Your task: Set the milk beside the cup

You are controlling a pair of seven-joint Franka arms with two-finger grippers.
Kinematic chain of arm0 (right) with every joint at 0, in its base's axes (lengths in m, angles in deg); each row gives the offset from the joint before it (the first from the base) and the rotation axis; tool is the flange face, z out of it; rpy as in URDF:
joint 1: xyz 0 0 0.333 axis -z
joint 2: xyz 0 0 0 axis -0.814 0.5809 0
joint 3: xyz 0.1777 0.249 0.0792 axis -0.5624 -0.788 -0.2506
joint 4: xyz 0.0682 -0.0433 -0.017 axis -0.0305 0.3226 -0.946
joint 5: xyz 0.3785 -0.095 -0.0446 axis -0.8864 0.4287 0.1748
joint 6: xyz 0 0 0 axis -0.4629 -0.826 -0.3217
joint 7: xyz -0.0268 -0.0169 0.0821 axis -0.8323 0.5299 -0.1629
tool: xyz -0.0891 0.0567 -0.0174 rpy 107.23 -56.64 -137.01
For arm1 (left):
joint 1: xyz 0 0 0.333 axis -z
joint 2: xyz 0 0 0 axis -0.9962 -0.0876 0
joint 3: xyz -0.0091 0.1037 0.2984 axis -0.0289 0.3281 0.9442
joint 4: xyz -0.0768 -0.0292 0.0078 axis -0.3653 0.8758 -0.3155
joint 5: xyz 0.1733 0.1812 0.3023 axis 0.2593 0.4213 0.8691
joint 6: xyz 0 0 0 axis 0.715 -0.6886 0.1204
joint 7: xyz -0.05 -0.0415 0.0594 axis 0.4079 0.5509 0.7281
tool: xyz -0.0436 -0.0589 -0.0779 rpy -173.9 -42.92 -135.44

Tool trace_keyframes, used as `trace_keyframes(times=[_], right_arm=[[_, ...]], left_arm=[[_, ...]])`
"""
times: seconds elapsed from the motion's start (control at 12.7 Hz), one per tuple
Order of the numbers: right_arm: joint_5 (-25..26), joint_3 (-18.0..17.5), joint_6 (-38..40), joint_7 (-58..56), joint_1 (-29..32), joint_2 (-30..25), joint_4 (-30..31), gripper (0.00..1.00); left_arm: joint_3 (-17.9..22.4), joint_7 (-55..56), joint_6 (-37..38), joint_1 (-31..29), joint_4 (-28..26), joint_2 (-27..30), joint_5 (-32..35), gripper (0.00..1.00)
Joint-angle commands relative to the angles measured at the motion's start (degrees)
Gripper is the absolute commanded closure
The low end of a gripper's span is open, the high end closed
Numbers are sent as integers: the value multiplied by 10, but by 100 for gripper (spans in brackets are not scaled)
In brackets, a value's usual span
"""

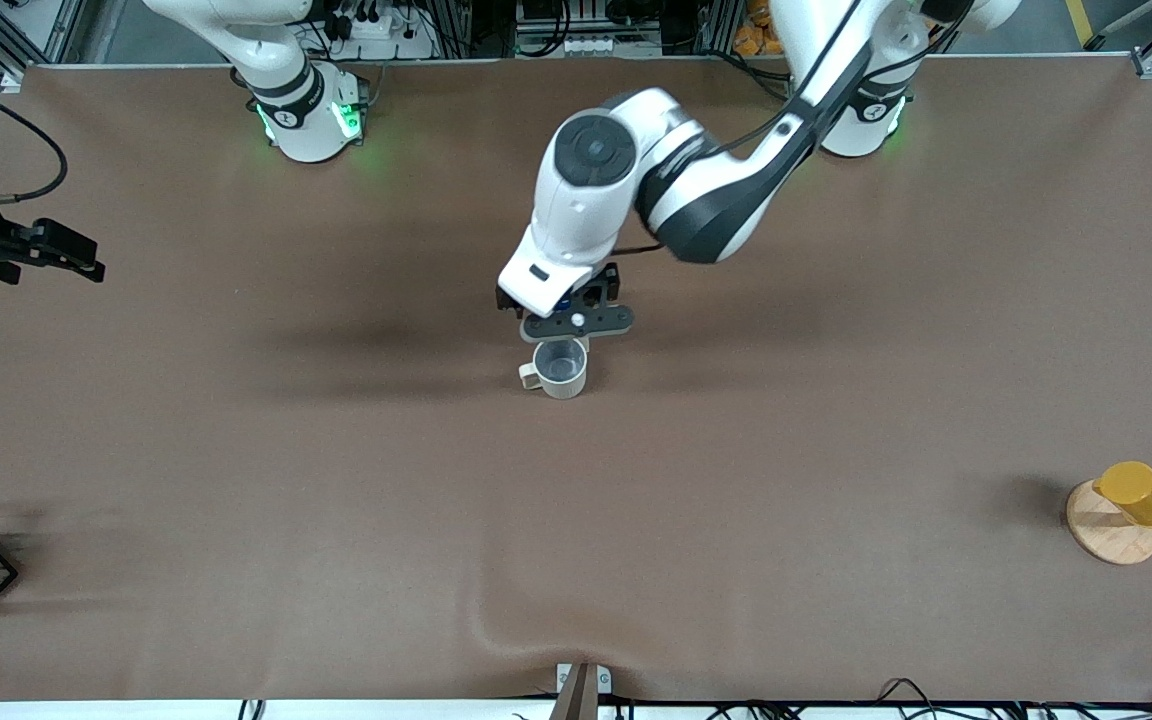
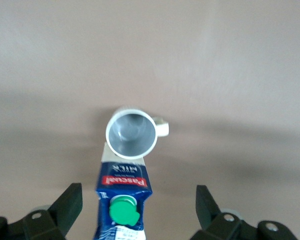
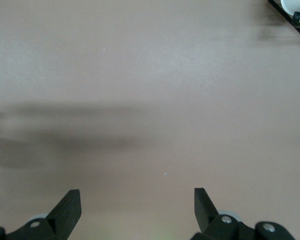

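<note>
From the front, the left gripper point(image 1: 576, 322) hangs over the milk point(image 1: 562, 304), nearly hiding it, just beside the cup point(image 1: 561, 368) mid-worktop point(image 1: 336, 480). Its wrist view shows the fingers point(image 2: 67, 205) spread wide, clear of the standing carton, which touches the cup. The right gripper point(image 3: 137, 210) waits over bare worktop, fingers wide and empty, a wire rack point(image 3: 295, 17) cut off at the edge.

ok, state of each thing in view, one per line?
dark-blue gable-top milk carton: upright, green cap on, beside the mug, not gripped
beige-grey ceramic mug: upright, empty
left gripper: open, over the carton
right gripper: open, waiting over bare table
yellow cup: hanging on wooden mug tree with round base
</note>
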Motion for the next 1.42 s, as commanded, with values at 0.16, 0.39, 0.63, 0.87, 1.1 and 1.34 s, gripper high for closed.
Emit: trace_keyframes(times=[0.16,0.39,0.63,0.87,1.1,1.34], right_arm=[[4,-10,-1,-7,11,-4,3,0],[5,-10,-1,-6,11,-3,2,0],[4,-10,2,-6,10,-3,2,0],[5,-10,4,-7,11,-3,3,0],[4,-10,6,-7,11,-3,3,0],[5,-10,6,-6,10,-2,3,0]], left_arm=[[-1,-19,110,-130,-27,98,-6,0],[-2,-102,184,-183,-29,119,0,0],[-1,-157,189,-218,-50,155,2,0],[1,-224,187,-256,-95,197,3,0],[-1,-352,189,-308,-103,223,-2,0],[22,-422,188,-333,-154,272,-9,0]])
